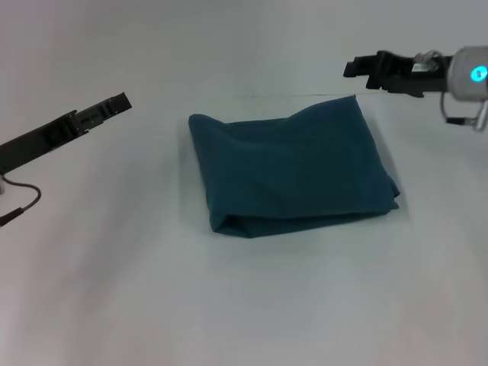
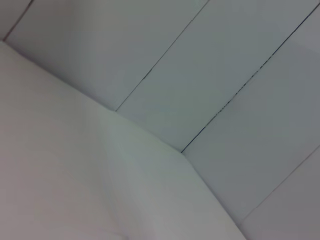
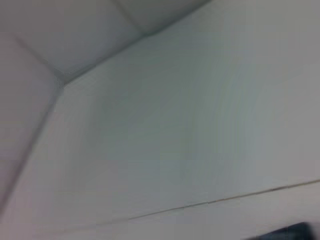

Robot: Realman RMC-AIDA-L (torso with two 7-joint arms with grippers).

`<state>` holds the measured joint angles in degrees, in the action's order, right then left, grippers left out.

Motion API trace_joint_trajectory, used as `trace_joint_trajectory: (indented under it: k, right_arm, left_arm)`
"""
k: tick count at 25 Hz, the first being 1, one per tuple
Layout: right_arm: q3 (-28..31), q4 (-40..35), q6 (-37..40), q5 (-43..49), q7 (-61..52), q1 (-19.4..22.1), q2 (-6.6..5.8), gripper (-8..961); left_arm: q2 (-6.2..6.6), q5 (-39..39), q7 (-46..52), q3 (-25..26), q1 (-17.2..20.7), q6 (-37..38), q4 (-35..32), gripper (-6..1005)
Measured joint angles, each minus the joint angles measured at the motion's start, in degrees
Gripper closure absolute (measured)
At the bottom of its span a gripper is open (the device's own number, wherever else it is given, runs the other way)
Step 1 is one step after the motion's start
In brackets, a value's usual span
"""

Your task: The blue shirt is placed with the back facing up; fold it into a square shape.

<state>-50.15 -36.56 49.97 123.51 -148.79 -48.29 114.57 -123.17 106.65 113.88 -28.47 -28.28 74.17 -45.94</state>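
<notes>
The blue shirt lies folded into a rough square on the white table, in the middle of the head view. No lettering shows on it. My left gripper hangs in the air to the left of the shirt, well clear of it. My right gripper hangs in the air above the shirt's far right corner, also apart from it. Neither gripper holds anything. Both wrist views show white surfaces and seams, with a bit of the shirt at the bottom right corner of the right one.
White wall panels with dark seams stand behind the table. A thin seam runs across the white surface in the right wrist view. A cable hangs under the left arm.
</notes>
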Motion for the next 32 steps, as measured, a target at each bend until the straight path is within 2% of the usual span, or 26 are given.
trace_joint_trajectory:
  k: [2,3,5,7,10,12,14,15,18,21,23,26,28,32]
  right_arm:
    - [0.90,-2.15,8.23,-0.02,-1.78,0.63,-2.44,397]
    - [1.28,-2.13,11.55,-0.01,-2.62,0.64,-3.89,397]
    - [2.34,-1.71,17.34,-0.01,-4.30,0.65,-6.67,397]
    - [4.09,-1.67,20.85,0.00,-5.40,0.93,-8.38,397]
    - [7.35,-1.59,24.05,0.14,-5.90,1.60,-9.67,397]
    - [8.62,-1.49,25.16,0.24,-5.80,2.00,-10.01,397]
    - [9.01,-1.45,25.47,0.28,-5.60,2.58,-10.12,397]
    - [9.08,-1.41,25.48,0.27,-5.54,2.83,-10.15,397]
    - [9.21,-1.22,25.50,0.10,-5.50,3.42,-10.01,397]
    - [9.28,-1.19,25.46,0.06,-5.65,3.69,-9.91,397]
    - [9.41,-1.19,25.57,0.05,-5.88,3.70,-9.95,397]
    - [9.84,-1.19,25.81,0.03,-5.94,3.64,-10.04,396]
    - [10.06,-1.19,25.85,0.01,-5.95,3.58,-10.01,396]
    - [10.09,-1.19,25.86,-0.01,-5.96,3.60,-9.81,396]
  left_arm:
    - [0.78,1.77,5.28,-0.20,0.63,1.79,-0.22,64]
    - [0.78,1.77,5.28,-0.20,0.63,1.79,-0.22,64]
    - [1.48,5.65,11.34,-0.24,1.12,5.18,-1.48,64]
    - [1.85,10.66,15.95,-0.25,1.07,8.37,-2.73,65]
    - [1.91,18.25,19.12,-0.43,0.61,14.34,-4.61,65]
    - [0.97,18.86,15.70,-0.75,0.89,16.34,-5.59,66]
    - [-0.64,17.16,7.49,-0.98,1.66,15.79,-6.15,66]
    - [-1.03,15.77,1.91,-1.34,2.03,15.12,-5.39,66]
    - [-1.00,10.70,-14.00,-2.69,2.24,12.48,0.95,66]
    - [-0.78,10.30,-19.03,-4.51,0.96,9.44,4.36,67]
    - [-0.64,12.24,-15.83,-7.58,-0.42,7.07,4.69,69]
    - [-0.47,15.41,-1.79,-11.28,-2.33,4.22,4.36,76]
    - [-0.47,16.13,10.11,-12.14,-3.41,2.79,4.50,80]
    - [-0.64,15.17,19.72,-11.73,-4.81,0.17,5.76,89]
